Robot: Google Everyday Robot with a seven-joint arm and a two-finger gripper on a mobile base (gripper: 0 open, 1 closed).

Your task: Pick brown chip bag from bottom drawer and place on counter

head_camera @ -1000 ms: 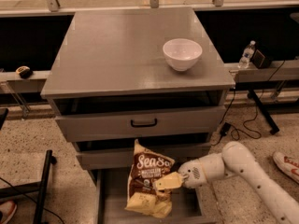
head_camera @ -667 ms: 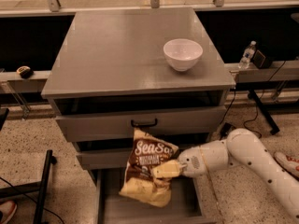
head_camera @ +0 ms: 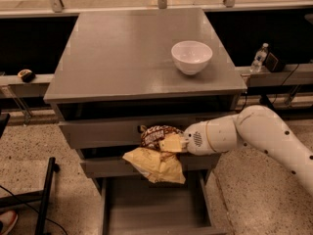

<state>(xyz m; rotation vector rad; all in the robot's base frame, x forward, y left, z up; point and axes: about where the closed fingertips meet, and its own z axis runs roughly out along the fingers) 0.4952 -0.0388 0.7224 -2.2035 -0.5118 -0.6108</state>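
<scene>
— Camera view check: where is your gripper (head_camera: 174,144)?
— Under the counter (head_camera: 122,53), just below its front edge and a little right of its middle. My white arm (head_camera: 264,131) reaches in from beyond the counter's right end.
— Is it gripping anything?
— Yes, my fingers are clamped on the brown chip bag (head_camera: 155,164), near its upper right side. The bag hangs in the air below the counter's front edge, in front of the two upper drawers (head_camera: 98,132). Its dark top is crumpled and its tan lower part sags down and to the left.
— And the bottom drawer (head_camera: 151,214)?
— Pulled out, lowest under the counter, with the bag above its floor and not touching it.
— Anything on the counter itself?
— A white bowl (head_camera: 191,57) stands upright on its right half, and a bottle (head_camera: 259,58) stands beyond the counter's right end
</scene>
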